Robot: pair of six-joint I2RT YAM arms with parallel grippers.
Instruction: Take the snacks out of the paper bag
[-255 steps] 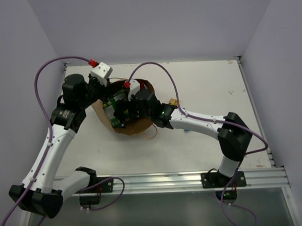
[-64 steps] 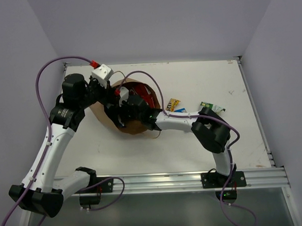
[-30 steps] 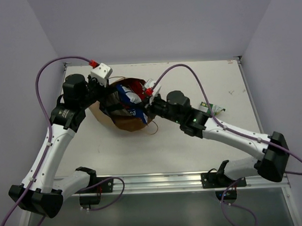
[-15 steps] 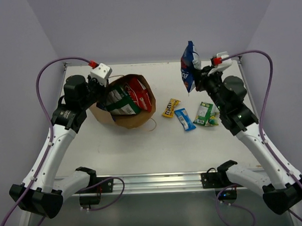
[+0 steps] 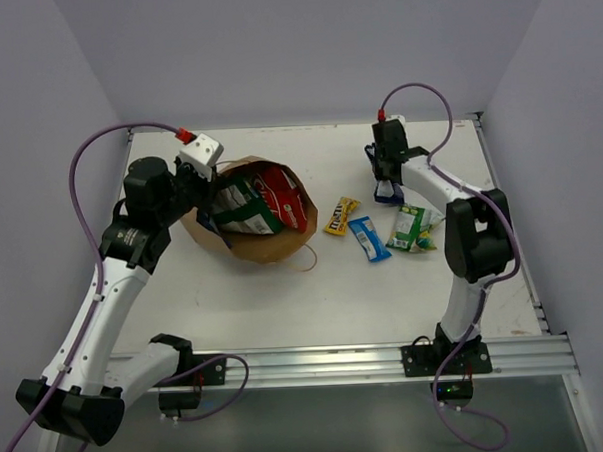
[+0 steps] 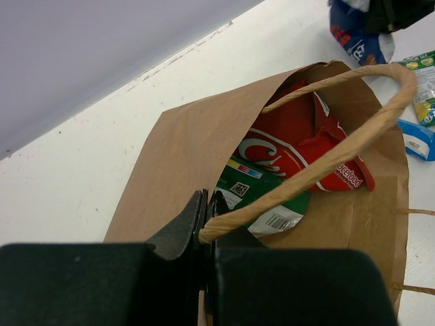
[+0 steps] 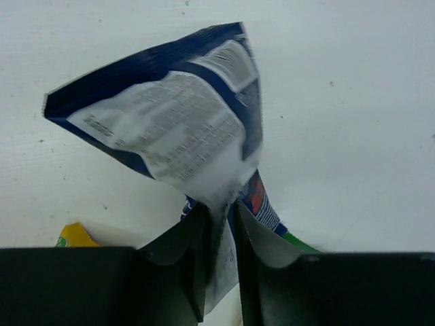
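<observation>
The right hand (image 7: 219, 216) is pinching the blue bag (image 7: 170, 115) by its edge at the table's (image 5: 285, 297) far right. Best opening only once it is lying clear of the green pack (image 5: 410, 224). The left hand (image 6: 206, 204) is clamping the paper bag's (image 6: 170, 156) handle (image 6: 326, 159), at the left.

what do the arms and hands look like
The left arm and right arm are white links with black joints. A purple cable with a red plug loops to each wrist. The left hand and right hand have black wedge fingers.
</observation>
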